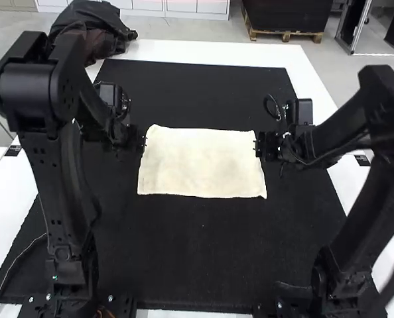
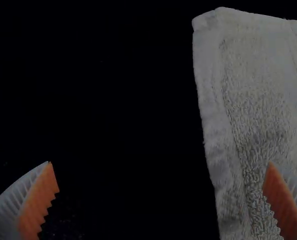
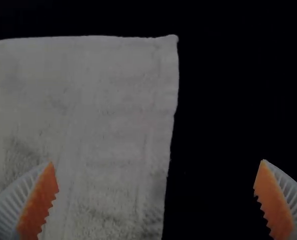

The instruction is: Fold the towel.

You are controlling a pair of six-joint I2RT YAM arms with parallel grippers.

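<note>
In the high view my left gripper [image 1: 141, 141] is at the left edge of the cream towel [image 1: 202, 163], near its far left corner. On the opposite side, my right gripper [image 1: 257, 144] is by the towel's right edge. The towel lies flat as a wide rectangle; whether it is folded I cannot tell. The left wrist view has my left gripper [image 2: 161, 175] open, one finger over the towel [image 2: 258, 100] and the other over black mat. My right gripper [image 3: 156, 175] is likewise open in the right wrist view, straddling the edge of the towel [image 3: 103, 110].
A black mat [image 1: 203, 252] covers most of the white table [image 1: 310, 73], with bare mat in front of and behind the towel. Dark fabric [image 1: 97, 30] is bunched at the far left corner. A thin cable [image 1: 18, 258] runs beside the left arm's base.
</note>
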